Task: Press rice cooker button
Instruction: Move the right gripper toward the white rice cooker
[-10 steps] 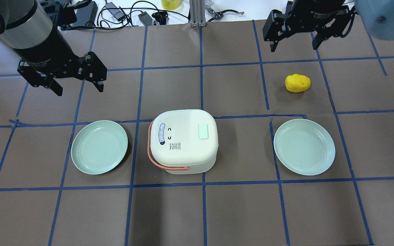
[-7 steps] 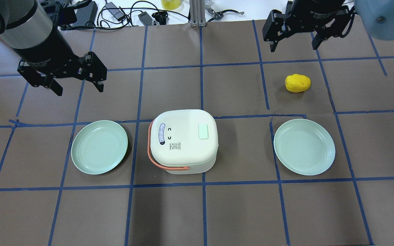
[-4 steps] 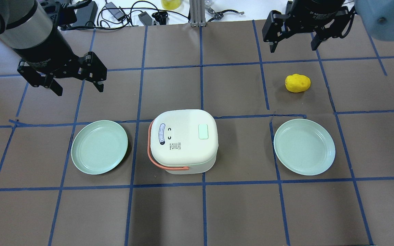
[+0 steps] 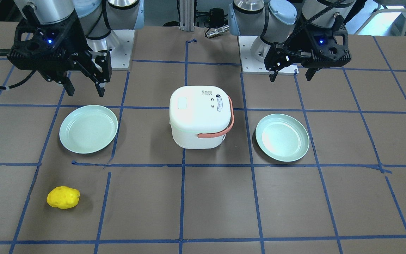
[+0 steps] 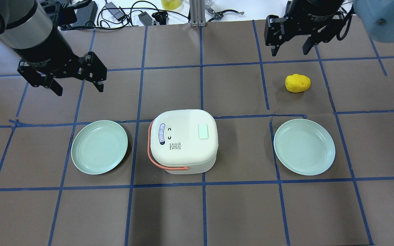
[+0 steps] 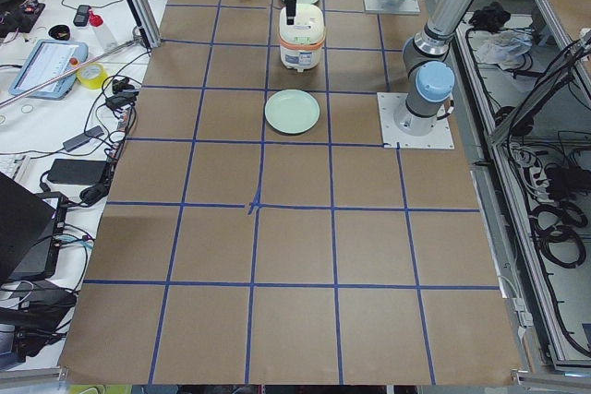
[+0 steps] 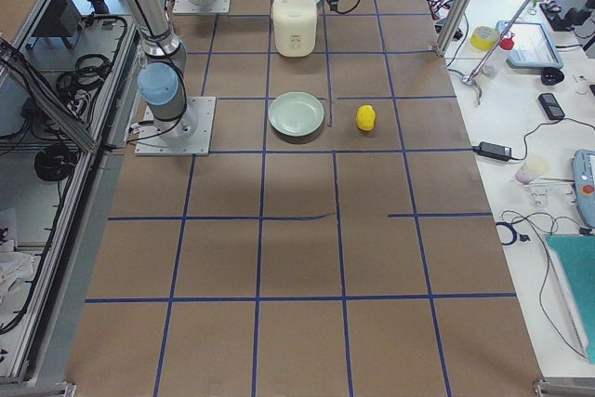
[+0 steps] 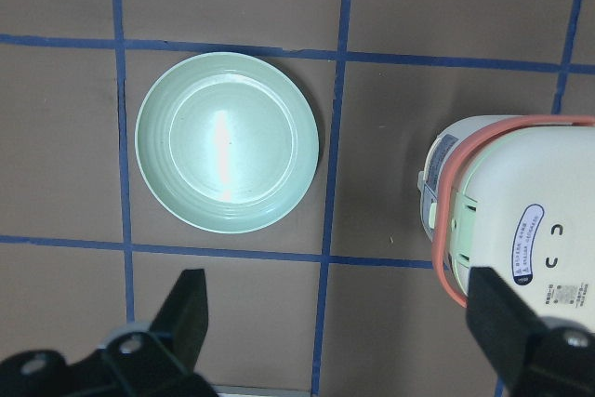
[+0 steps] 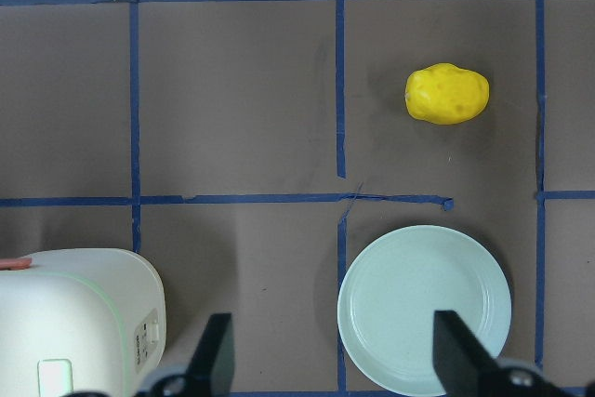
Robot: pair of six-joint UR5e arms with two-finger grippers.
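The white rice cooker (image 5: 182, 141) with a salmon handle stands at the table's middle, lid shut. Its pale green button (image 5: 202, 131) sits on the lid's right part and also shows in the front view (image 4: 182, 103) and the right wrist view (image 9: 54, 377). My left gripper (image 5: 79, 88) is open and empty, hovering behind and to the left of the cooker. My right gripper (image 5: 290, 52) is open and empty, far back on the right, well away from the cooker. Neither gripper touches anything.
A pale green plate (image 5: 99, 147) lies left of the cooker and another (image 5: 304, 147) lies to its right. A yellow potato-like object (image 5: 297, 83) lies behind the right plate. Cables and gear lie along the table's far edge (image 5: 121, 13).
The right gripper has shifted slightly and its fingers stand a little closer together, still open. The left arm and the cooker have not moved.
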